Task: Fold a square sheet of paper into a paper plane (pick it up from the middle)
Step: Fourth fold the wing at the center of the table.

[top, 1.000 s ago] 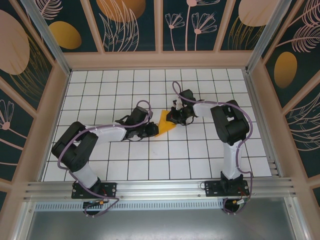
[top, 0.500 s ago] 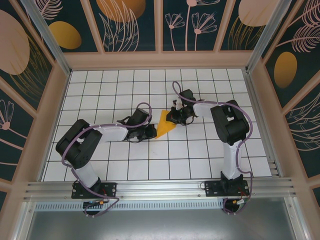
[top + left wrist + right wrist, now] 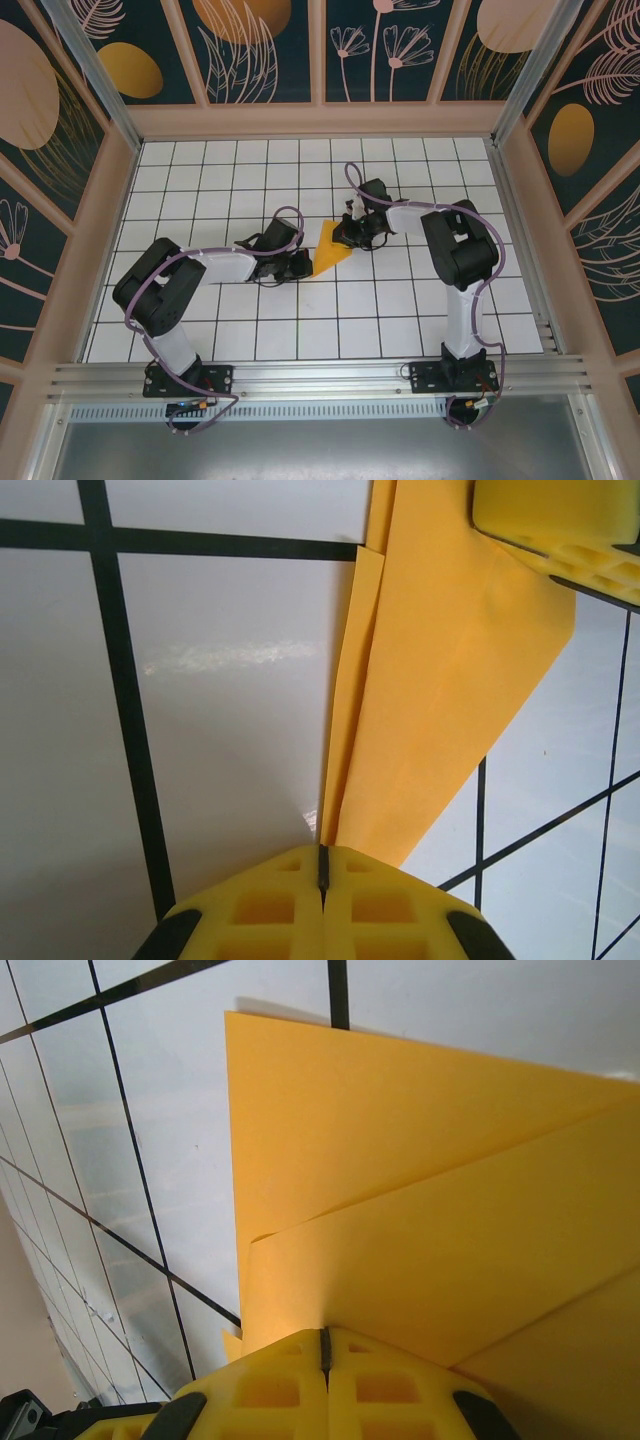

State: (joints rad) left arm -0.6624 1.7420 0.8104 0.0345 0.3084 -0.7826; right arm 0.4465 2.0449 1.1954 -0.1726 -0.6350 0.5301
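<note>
Step in hand, as I judged it: setting a fold in the sheet [image 3: 328, 246], which lay as a small layered triangle on the table [image 3: 400, 300] between my two arms.

How to do it well (judgement):
- Line the flap's edge up with the layer under it before any pressing; the left wrist view showed a narrow strip of the lower layer peeking out along the left edge.
- Use one end as the anchor and work the crease away from it, low and flat against the table.
- Pull gently. The paper is thin, and a sideways tug would slide or tear it rather than sharpen the fold.

Left pincer [image 3: 303, 263]: fully closed, its fingers [image 3: 270, 910] meeting at a thin seam. The sheet's folded edge ran straight into that seam, so I read it as nipped on the near-left tip of the sheet.

Right pincer [image 3: 345, 234]: also fully closed, at the sheet's far-right side. In the right wrist view the paper spread out directly from the fingertips, with two overlapping layers visible. I could not tell whether it was pinching the paper or only pressing down on it.

Position: the sheet spanned the gap between the pincers, one touching each end, and lay near the middle of the table.
</note>
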